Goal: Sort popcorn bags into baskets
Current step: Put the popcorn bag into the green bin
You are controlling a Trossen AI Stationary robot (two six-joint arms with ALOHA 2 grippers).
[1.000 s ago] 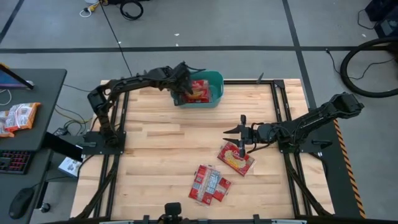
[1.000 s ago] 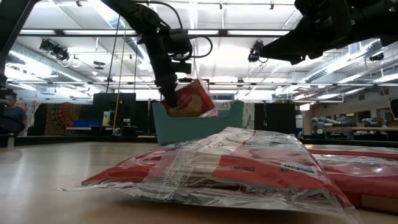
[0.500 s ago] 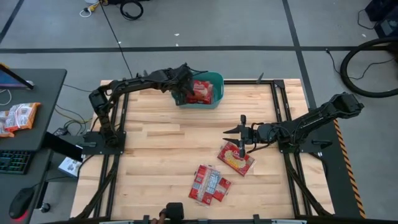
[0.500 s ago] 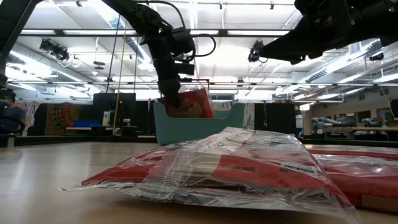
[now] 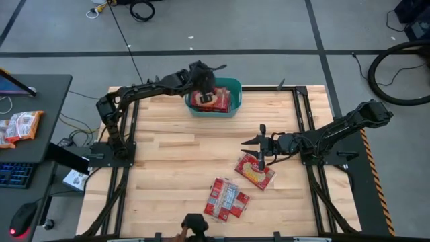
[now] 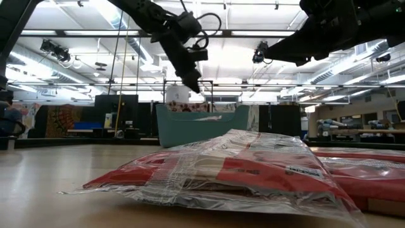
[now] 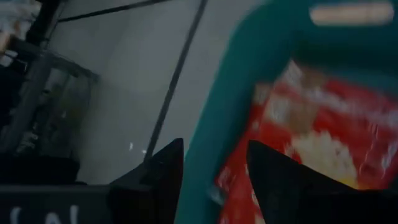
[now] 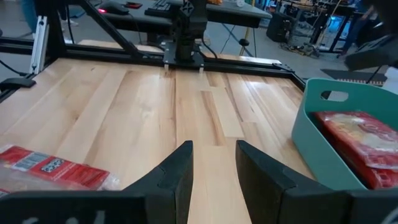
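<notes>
The teal basket (image 5: pixel 236 91) stands at the table's far edge, and a red popcorn bag (image 5: pixel 212 101) lies inside it. My left gripper (image 5: pixel 203 75) hangs open above the basket's far-left rim (image 7: pixel 211 124) and touches nothing. In the left wrist view the bag (image 7: pixel 305 137) shows just past the fingers. A larger bag with a popcorn picture (image 5: pixel 255 170) lies flat on the wood at the right. My right gripper (image 5: pixel 261 145) stands open above that bag's far edge, holding nothing. More red bags (image 5: pixel 227 199) lie piled near the front edge.
Bare wood lies between the basket (image 8: pixel 323 155) and the loose bags (image 6: pixel 240 171). Dark metal frame rails (image 5: pixel 306 121) run along the table's sides. A desk at the left carries orange-white packets (image 5: pixel 20 126) and a keyboard. A person (image 6: pixel 9 117) sits far back in the room.
My left gripper has let go of the red bag, then risen and drawn toward the far edge. The bag, first hanging tilted over the basket, has dropped in and now lies flat below the rim. My right arm has kept still.
</notes>
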